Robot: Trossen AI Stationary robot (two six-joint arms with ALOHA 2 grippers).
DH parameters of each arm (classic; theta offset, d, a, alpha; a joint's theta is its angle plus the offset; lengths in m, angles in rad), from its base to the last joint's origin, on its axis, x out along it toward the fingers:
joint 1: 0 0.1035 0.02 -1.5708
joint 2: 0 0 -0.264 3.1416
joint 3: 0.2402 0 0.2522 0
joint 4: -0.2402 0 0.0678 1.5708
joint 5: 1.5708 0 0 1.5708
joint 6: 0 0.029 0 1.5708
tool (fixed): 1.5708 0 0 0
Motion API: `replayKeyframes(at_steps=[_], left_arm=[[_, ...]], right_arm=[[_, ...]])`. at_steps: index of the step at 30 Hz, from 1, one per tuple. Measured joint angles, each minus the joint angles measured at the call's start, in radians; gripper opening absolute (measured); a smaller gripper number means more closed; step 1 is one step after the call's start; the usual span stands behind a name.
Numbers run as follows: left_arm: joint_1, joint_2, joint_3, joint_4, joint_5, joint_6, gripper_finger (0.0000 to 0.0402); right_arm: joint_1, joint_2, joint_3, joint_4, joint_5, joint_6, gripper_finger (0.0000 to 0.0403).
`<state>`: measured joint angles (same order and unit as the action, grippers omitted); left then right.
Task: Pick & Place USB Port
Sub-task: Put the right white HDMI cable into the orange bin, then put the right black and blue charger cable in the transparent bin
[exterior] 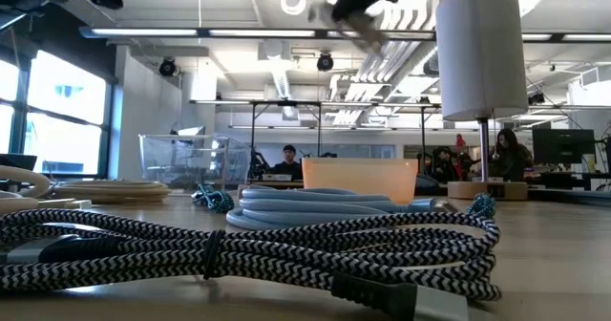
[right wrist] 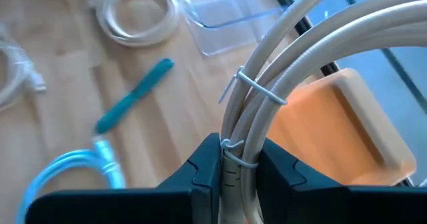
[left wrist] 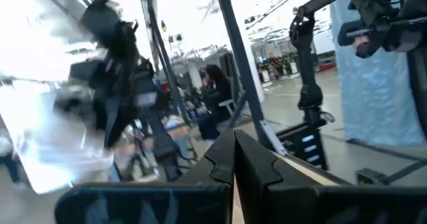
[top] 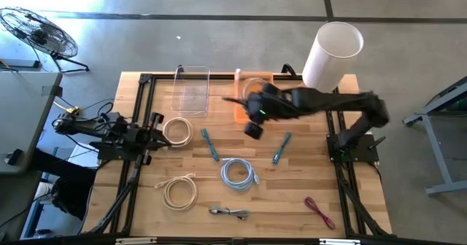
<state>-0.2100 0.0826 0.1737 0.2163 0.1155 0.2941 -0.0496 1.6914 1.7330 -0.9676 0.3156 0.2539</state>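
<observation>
My right gripper (top: 248,99) is raised over the orange bin (top: 244,106) at the table's far side and is shut on a beige coiled cable (right wrist: 280,71). In the right wrist view the orange bin (right wrist: 340,124) lies below the coil, with the clear bin (right wrist: 227,17) beside it. The low view shows this gripper (exterior: 358,1) high above the orange bin (exterior: 358,178). My left gripper (left wrist: 233,161) waits shut at the table's left side (top: 153,128), next to a beige coil (top: 177,130) lying flat on the wood. My right gripper pinches the beige cable's bundled strands (right wrist: 233,151) between its two fingers, just beside a white zip tie (right wrist: 257,91). Several strands pass between the fingers. The coil is lifted clear of the table, over the orange bin.
Lying on the table are a teal cable (top: 210,144), a second teal cable (top: 282,148), a light blue coil (top: 238,173), a cream coil (top: 179,190), a braided black-and-white cable (top: 230,213) and a red cable (top: 319,212). A white cylinder (top: 332,54) stands at the far right corner.
</observation>
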Motion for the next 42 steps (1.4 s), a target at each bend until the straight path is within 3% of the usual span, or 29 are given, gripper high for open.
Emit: replayKeyframes(at_steps=[9, 20, 28, 32, 42], left_arm=[[0.000, 0.000, 0.032, -0.009, 0.065, -0.001, 0.0001], [0.000, 0.000, 0.032, -0.037, 0.233, -0.067, 0.0001], [0.000, 0.000, 0.032, -0.048, 0.274, -0.065, 0.0001], [0.000, 0.000, 0.032, -0.051, 0.303, -0.064, 0.0001], [0.000, 0.000, 0.034, -0.068, 0.324, -0.064, 0.0001]], right_arm=[[-0.195, 0.184, 0.036, -0.070, -0.081, 0.056, 0.0054], [-0.276, 0.221, 0.036, -0.054, -0.144, 0.052, 0.0055], [-0.300, 0.221, 0.037, -0.016, -0.124, 0.110, 0.0195], [-0.300, 0.221, 0.037, 0.022, -0.133, 0.112, 0.0245], [-0.199, 0.159, 0.037, -0.009, -0.266, 0.013, 0.0254]])
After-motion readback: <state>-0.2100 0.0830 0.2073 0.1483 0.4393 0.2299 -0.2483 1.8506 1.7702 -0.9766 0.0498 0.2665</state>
